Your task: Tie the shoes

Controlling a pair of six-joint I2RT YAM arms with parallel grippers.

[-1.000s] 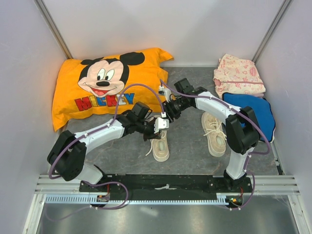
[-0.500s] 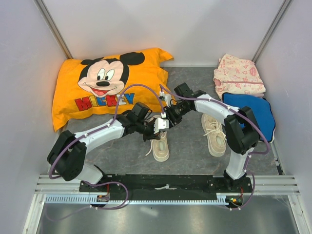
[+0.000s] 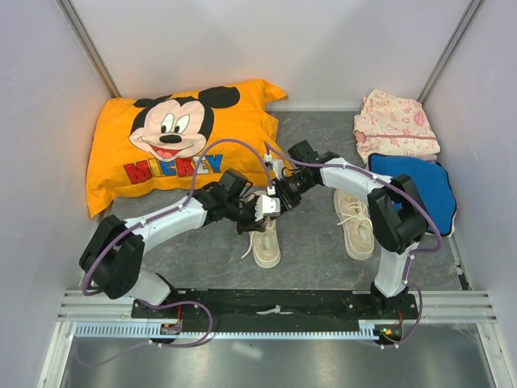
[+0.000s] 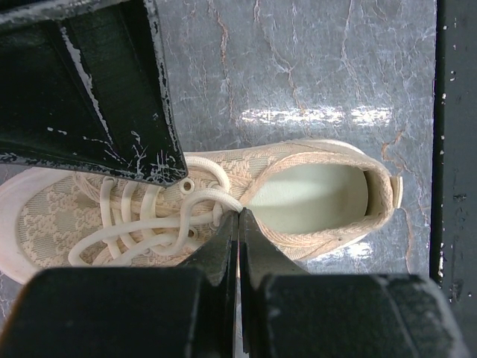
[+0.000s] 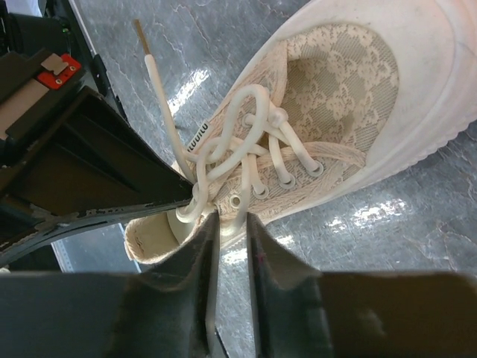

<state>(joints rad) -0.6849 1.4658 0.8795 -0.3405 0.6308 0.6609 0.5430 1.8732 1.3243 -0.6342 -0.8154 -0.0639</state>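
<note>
1. Spreading out grey and marbled as the tabletop [image 3: 315, 259], catching bright patches of light, boxed in by pale walls [image 3: 283, 48] on three sides.
2. Lying at the back left, an orange cartoon pillow [image 3: 174, 137]. Sitting at the back right, a folded pink-patterned cloth [image 3: 396, 121] next to a blue cloth [image 3: 420, 182].
3. Resting on their soles near the middle, the left shoe [image 3: 267, 246] under both pincers and the right shoe [image 3: 356, 230] just beside the right arm, apart from its partner.
4. Running near-to-far along their long axes, roughly parallel. Pointing toes toward the back wall and heel openings toward the arm bases.
5. Pinching shut with the left pincer [image 4: 238, 216] on a white lace [image 5: 159, 97] at the top of the left shoe's tongue, the lace's free end rising away from the tips.
6. Hovering with the right pincer [image 5: 232, 224] over the same shoe's top eyelets. Standing with the fingers a narrow gap apart, a loop of lace passing between them without visibly being squeezed.
</note>
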